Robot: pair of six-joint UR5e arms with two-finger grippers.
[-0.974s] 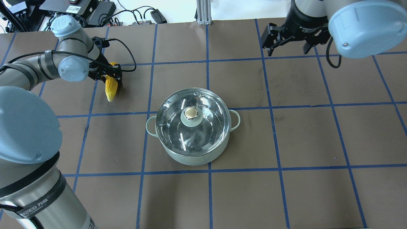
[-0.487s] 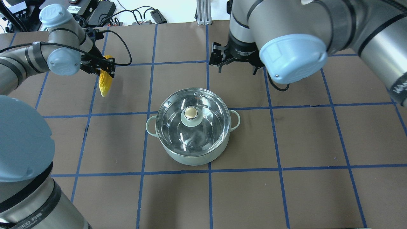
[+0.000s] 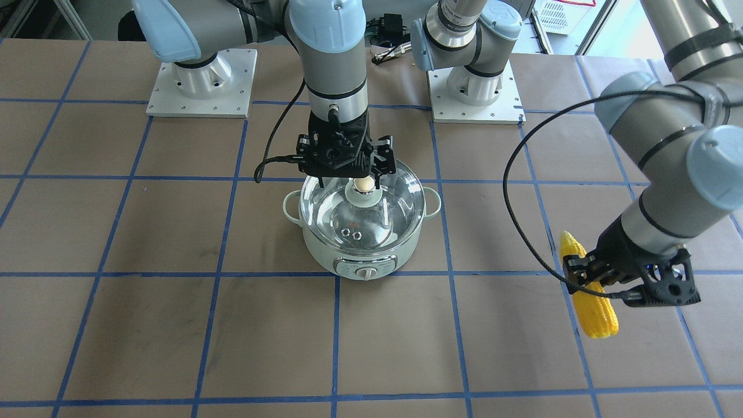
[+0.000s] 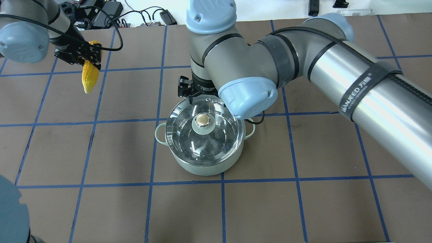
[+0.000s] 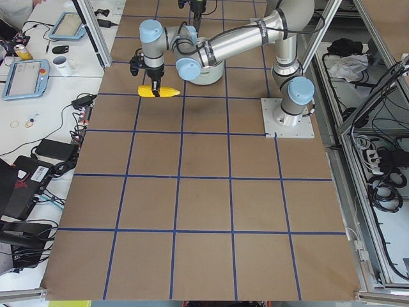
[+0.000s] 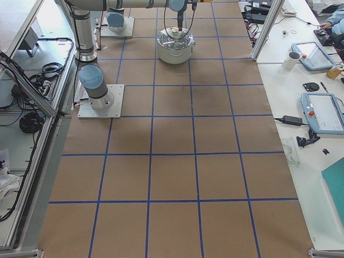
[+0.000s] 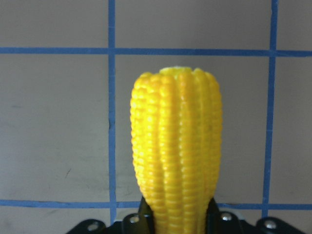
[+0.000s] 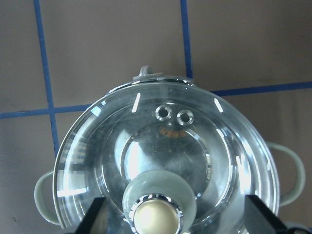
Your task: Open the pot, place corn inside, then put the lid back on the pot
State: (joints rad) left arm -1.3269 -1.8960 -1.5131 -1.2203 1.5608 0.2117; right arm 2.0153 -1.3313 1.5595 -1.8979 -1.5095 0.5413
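Note:
The pale green pot [image 3: 360,258] stands mid-table with the glass lid [image 3: 380,220] on it; it also shows in the overhead view [image 4: 202,167]. My right gripper [image 3: 348,173] hovers open just above the lid. Its fingers [image 8: 95,217] stand on either side of the lid's knob [image 8: 158,209], apart from it. In the overhead view the right arm hides most of that gripper. My left gripper [image 3: 589,281] is shut on the yellow corn [image 3: 597,316] and holds it in the air far to the pot's left. The corn [image 4: 89,77] lies level, and the left wrist view shows it [image 7: 175,151] above the mat.
Brown mat with a blue tape grid [image 4: 222,202] covers the table. The two arm base plates [image 3: 200,81] sit behind the pot. Cables and power bricks [image 4: 101,15] lie past the table's far edge. The right arm's wrist [image 4: 248,96] overhangs the pot's far side.
My right arm has swung in from the far right to above the lid, gripper still open. My left arm has carried the corn higher and further left, away from the pot.

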